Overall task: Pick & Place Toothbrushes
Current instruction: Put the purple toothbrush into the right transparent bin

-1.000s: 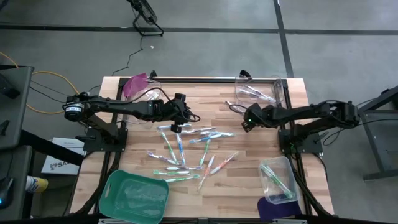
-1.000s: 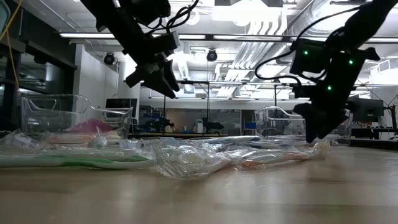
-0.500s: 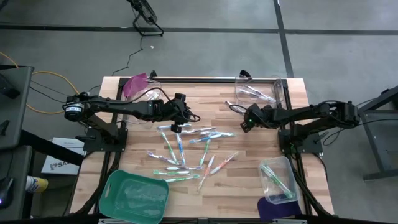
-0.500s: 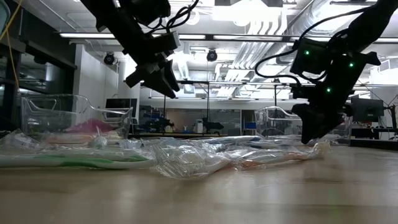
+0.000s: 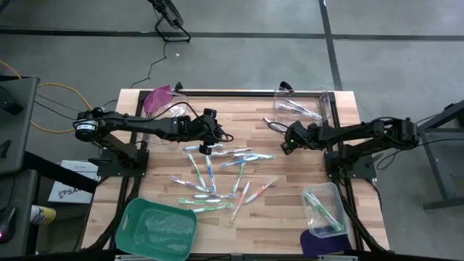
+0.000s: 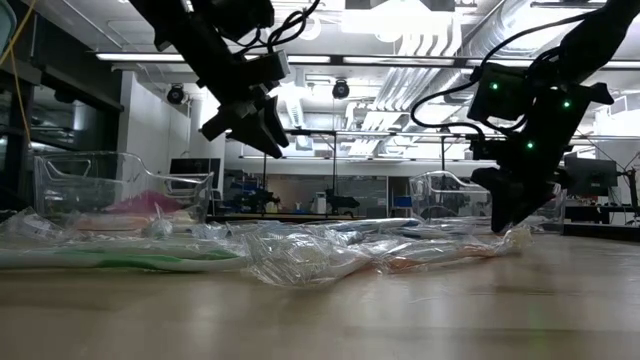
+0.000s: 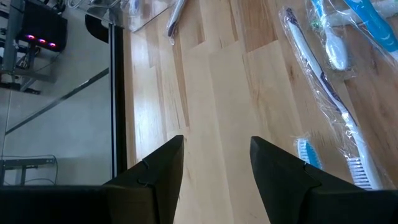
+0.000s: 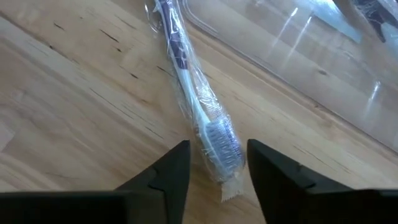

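Several wrapped toothbrushes [image 5: 221, 174] lie flat and scattered on the middle of the wooden table. One purple-handled toothbrush [image 5: 273, 125] lies apart beside the far right clear bin; in the right wrist view its brush head [image 8: 221, 144] lies between my fingers. My right gripper [image 5: 286, 138] [image 8: 217, 163] is open and low over that head, and I cannot tell whether it touches. My left gripper [image 5: 205, 147] [image 7: 217, 158] is open and raised above the far end of the scatter [image 6: 250, 118]. Bare wood shows between its fingers, with a blue brush [image 7: 308, 152] beside them.
A clear bin [image 5: 319, 109] at the far right holds a few toothbrushes. Another clear bin [image 5: 326, 194] at the near right holds green ones, beside a purple lid [image 5: 313, 243]. A green tray [image 5: 156, 226] sits near left, and a clear bin with a pink lid [image 5: 161, 101] far left.
My right gripper has edged slightly toward the table's left and dipped lower over the purple-handled toothbrush. The left arm and the toothbrushes have kept still.
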Action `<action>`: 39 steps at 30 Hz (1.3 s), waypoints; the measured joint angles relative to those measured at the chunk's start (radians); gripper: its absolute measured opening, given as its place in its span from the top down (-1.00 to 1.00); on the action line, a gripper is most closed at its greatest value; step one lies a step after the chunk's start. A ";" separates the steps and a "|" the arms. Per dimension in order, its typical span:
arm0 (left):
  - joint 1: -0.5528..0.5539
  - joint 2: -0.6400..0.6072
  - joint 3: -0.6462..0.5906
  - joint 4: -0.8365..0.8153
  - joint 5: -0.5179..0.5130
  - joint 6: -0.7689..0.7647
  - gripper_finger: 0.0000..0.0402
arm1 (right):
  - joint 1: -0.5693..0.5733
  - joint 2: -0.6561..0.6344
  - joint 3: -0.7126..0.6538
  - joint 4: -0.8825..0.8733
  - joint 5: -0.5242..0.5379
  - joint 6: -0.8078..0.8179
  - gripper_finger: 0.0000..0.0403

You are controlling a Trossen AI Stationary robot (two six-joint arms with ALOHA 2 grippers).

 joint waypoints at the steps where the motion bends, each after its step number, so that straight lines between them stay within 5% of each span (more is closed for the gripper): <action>1: 0.000 0.000 0.000 0.000 0.000 0.000 0.12 | 0.000 0.000 0.000 0.000 -0.001 0.000 0.33; 16: 0.000 0.000 0.000 0.000 0.000 0.000 0.12 | 0.000 0.000 0.000 0.000 -0.006 -0.004 0.96; 29: 0.000 0.000 0.000 0.000 0.000 0.000 0.12 | 0.075 -0.015 0.000 0.125 -0.144 -0.064 0.99; 39: 0.000 0.000 0.000 -0.001 0.000 0.000 0.12 | 0.161 -0.143 0.000 0.243 -0.184 -0.159 0.98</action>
